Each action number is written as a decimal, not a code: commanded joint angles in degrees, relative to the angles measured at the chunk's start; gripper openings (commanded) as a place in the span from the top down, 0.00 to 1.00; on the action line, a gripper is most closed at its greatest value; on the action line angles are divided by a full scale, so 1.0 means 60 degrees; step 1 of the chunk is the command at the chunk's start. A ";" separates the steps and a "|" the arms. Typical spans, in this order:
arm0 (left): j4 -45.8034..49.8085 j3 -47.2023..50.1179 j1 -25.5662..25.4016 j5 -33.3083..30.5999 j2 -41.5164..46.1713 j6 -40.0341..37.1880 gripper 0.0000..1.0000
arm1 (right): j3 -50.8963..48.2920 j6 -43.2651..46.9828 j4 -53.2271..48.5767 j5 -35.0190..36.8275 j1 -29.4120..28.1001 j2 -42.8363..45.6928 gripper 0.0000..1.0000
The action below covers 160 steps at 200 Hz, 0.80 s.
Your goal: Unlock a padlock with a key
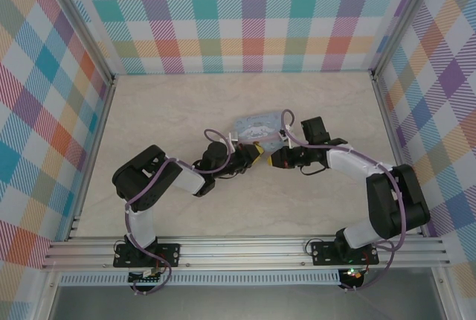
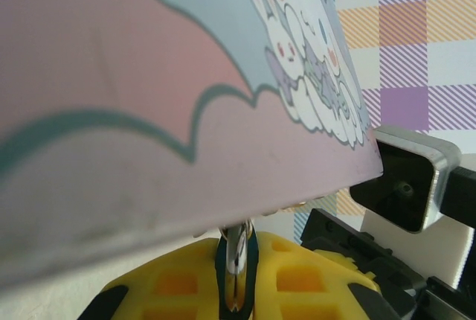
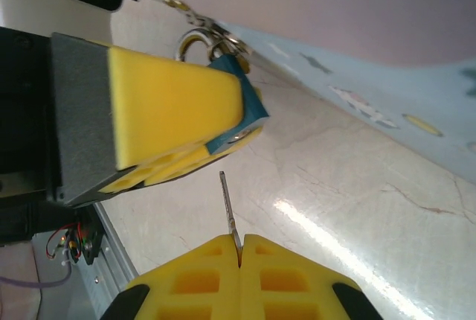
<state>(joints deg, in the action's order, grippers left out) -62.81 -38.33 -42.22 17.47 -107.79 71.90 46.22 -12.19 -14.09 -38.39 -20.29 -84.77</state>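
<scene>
- The padlock [image 3: 251,112] has a small blue block body and a thin, shiny, curved metal shackle [image 3: 195,39]. It sits mid-table, just near of the tin.
- The left gripper [image 2: 236,249] clamps the padlock body between ribbed yellow pads.
- The key [image 3: 229,208] is a thin, dark metal sliver. It stands out of the right gripper [image 3: 239,249], whose yellow pads are pressed tight on it. Its tip is just short of the padlock, not touching.
- The tin [image 1: 256,125] is smooth, pale blue and pink, and printed with cartoon figures. Its inside is hidden.
- The table [image 3: 357,208] is pale, glossy and marble-veined.
</scene>
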 commanded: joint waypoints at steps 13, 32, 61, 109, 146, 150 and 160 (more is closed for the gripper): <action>-0.0827 0.0243 0.0114 0.0260 0.0276 0.0119 1.00 | 0.0564 0.0338 -0.0454 -0.0451 0.0013 0.0341 0.98; -0.0729 0.0345 0.0204 0.0382 0.0371 0.0034 1.00 | 0.0833 0.0145 -0.0260 -0.0674 0.0111 0.0366 0.98; -0.0464 0.0512 0.0296 0.0425 0.0560 -0.0181 1.00 | 0.1568 0.0010 -0.0317 -0.0516 0.0157 0.0082 0.98; -0.0458 0.0514 0.0324 0.0570 0.0500 -0.0212 1.00 | 0.2141 -0.0146 -0.0363 0.0400 0.0174 -0.0715 0.98; -0.0560 0.0523 0.0385 0.0632 0.0543 -0.0094 1.00 | 0.1711 -0.0309 -0.0243 0.0686 0.0233 -0.1032 0.98; -0.0596 0.0528 0.0399 0.0632 0.0558 -0.0071 1.00 | 0.1631 -0.0328 -0.0170 0.0699 0.0233 -0.1043 0.98; -0.0656 0.0543 0.0428 0.0625 0.0602 0.0011 1.00 | 0.1402 -0.0398 -0.0016 0.0663 0.0237 -0.1043 0.98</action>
<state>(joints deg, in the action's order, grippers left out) -61.41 -35.38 -40.51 19.44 -106.65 70.46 57.84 -13.54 -14.90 -37.54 -19.57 -89.52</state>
